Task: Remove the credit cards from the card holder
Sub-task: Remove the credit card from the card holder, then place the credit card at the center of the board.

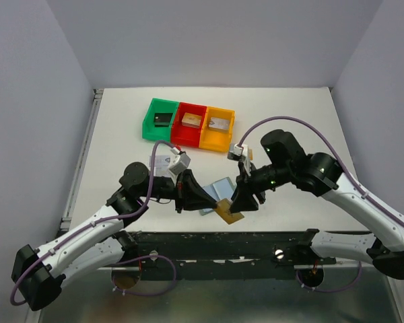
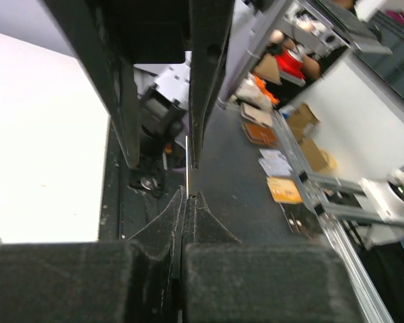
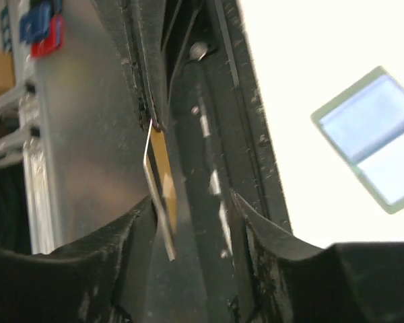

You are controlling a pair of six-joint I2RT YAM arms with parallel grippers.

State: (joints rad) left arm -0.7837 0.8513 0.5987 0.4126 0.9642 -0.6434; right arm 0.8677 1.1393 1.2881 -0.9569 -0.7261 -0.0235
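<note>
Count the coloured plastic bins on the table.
3, in one row at the far side of the table: green bin left, red bin middle, orange bin right. None seems hidden.

White flat worktop (image 1: 121, 134) — row of green, red and orange plastic bins (image 1: 187, 140) toward its far edge, open grey-green bifold card holder (image 3: 367, 134) near its near edge.

From my console the two arms look alike. The left arm (image 1: 87, 232) and right arm (image 1: 363, 202) have white shells over the long links, with black joint housings and black bases. A purple-grey cable (image 1: 303, 122) loops along each. A pale block (image 1: 170, 161) is mounted at each wrist. The left gripper (image 1: 214, 200) and right gripper (image 1: 241, 200) end in matte black, wedge-shaped fingers (image 2: 256, 282), scuffed and dusty.
</note>
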